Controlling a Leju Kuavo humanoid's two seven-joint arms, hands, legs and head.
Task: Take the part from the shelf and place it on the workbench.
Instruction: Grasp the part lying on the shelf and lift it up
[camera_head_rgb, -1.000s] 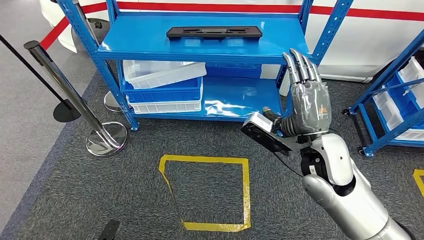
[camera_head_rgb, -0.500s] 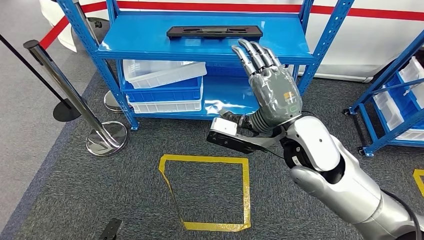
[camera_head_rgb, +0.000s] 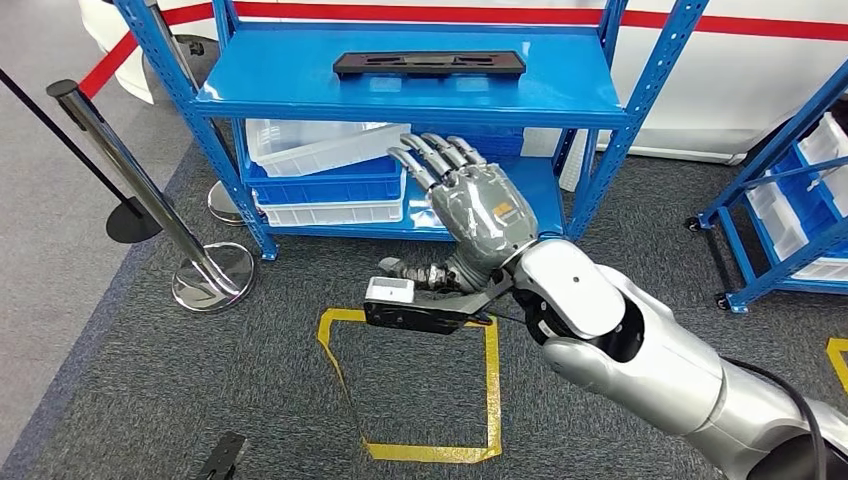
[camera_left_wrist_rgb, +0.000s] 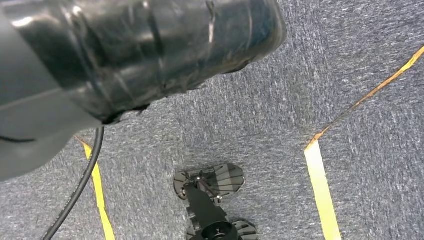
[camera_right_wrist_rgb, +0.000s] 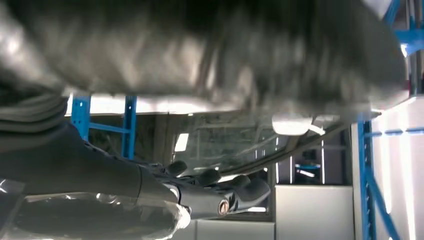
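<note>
right hand (camera_head_rgb: 470, 205) raised below the shelf (camera_head_rgb: 410, 95), fingers spread apart, holding nothing; black part (camera_head_rgb: 428, 65) untouched on top.

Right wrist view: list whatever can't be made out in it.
- Robot hand: its blurred cover fills the upper frame, so the pose is unreadable.
- Fingers: dark, only partly seen.
- Blue shelf: just posts; the cover hides the rest.
- Black part: cannot tell where it lies here.

Even, bright light is seen from the head; glare streaks the blue shelf (camera_head_rgb: 440, 195); the right wrist view is blurred.
</note>
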